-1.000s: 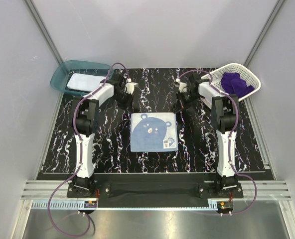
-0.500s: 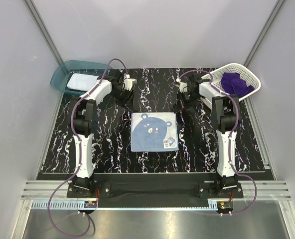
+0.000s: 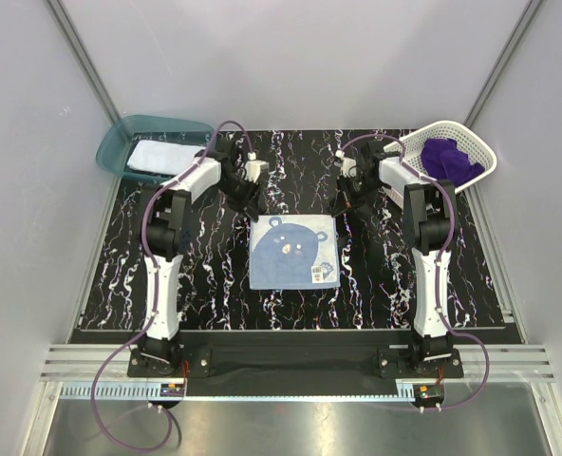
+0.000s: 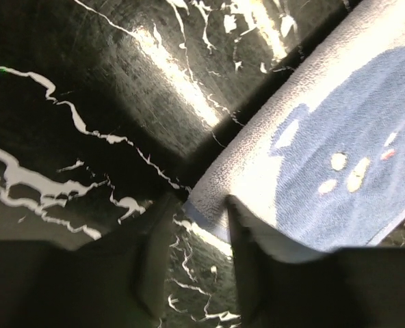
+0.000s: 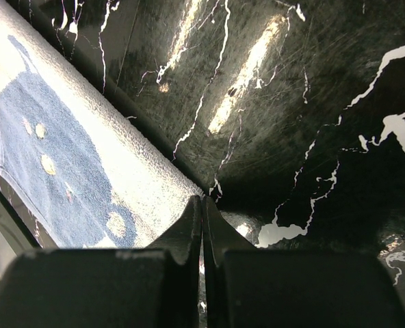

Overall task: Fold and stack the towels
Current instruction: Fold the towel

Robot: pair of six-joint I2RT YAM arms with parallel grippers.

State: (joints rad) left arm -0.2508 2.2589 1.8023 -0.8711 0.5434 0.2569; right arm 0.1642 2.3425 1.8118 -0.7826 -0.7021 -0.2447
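Note:
The light blue towel [image 3: 292, 251] with the bear-face print lies flat in the middle of the black marble table. My left gripper [image 3: 250, 201] is open at the towel's far left corner; in the left wrist view the corner [image 4: 209, 198] lies between the fingers [image 4: 254, 246]. My right gripper [image 3: 341, 203] is at the far right corner, its jaws shut with the tips [image 5: 202, 203] pinched on the towel's corner [image 5: 120, 171]. The white towel [image 3: 154, 155] lies in the teal bin. The purple towel [image 3: 450, 158] lies crumpled in the white basket.
The teal bin [image 3: 120, 142] stands at the table's far left corner, the white mesh basket [image 3: 423, 142] at the far right. Grey walls enclose the table on three sides. The arm bases stand at the near edge.
My left gripper has moved only slightly at the blue towel's far left corner. The right gripper and the towels have not moved.

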